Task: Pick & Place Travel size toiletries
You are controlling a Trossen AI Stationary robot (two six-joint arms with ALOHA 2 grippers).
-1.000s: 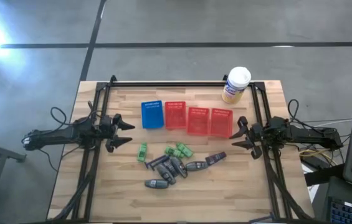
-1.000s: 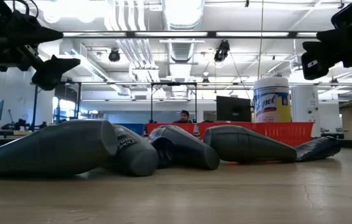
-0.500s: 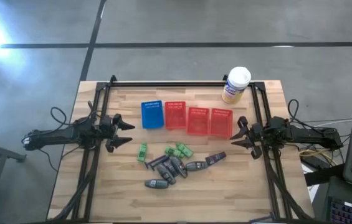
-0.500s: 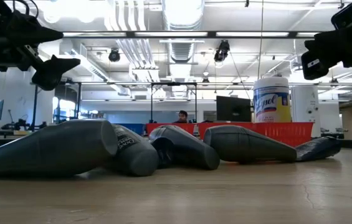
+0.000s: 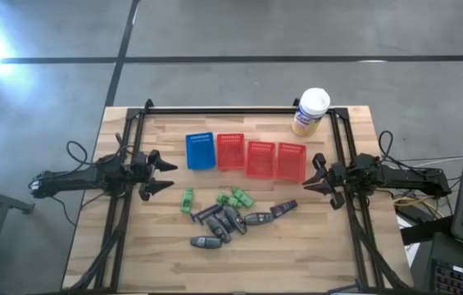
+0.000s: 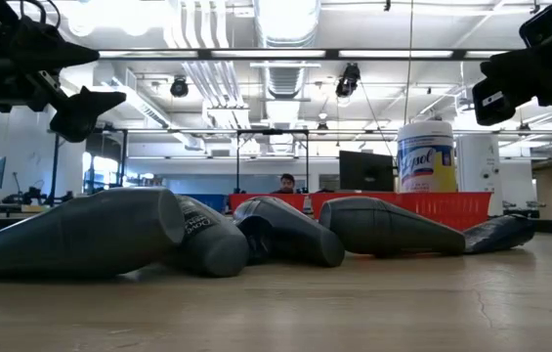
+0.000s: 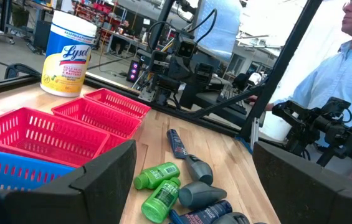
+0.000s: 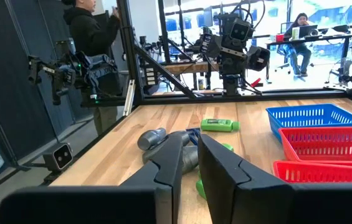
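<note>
high view, toiletries: the travel size toiletries (image 5: 229, 215) lie loose on the bare wood toward the middle of the desk (image 5: 157, 246), on the near side of the basket row; small bright green bottles (image 5: 236, 197) sit nearest the baskets, one more green bottle (image 5: 187, 200) a little apart toward the left edge, and dark grey tubes (image 5: 224, 221) fan out nearer the front edge.
high view, baskets: a blue basket (image 5: 200, 151) and three red baskets (image 5: 261, 157) in a row; a yellow canister (image 5: 310, 112) stands at the far right corner.
high view, grippers: the left gripper (image 5: 164, 176) waits over the left edge, fingers spread wide and holding nothing; the right gripper (image 5: 312, 174) waits over the right edge, fingers apart, nothing between them.
low view: the grey tubes (image 6: 90, 233) fill the foreground lying flat, hiding the green bottles; the baskets show only as a red strip.
left wrist view: the green bottles (image 7: 160, 185) lie side by side, touching, beside a grey tube (image 7: 194, 171); the nearest items are cut off at the frame edge.
right wrist view: the right arm's fingers (image 8: 219, 171) hide most of the pile; one green bottle (image 8: 219, 125) lies clear beyond.
</note>
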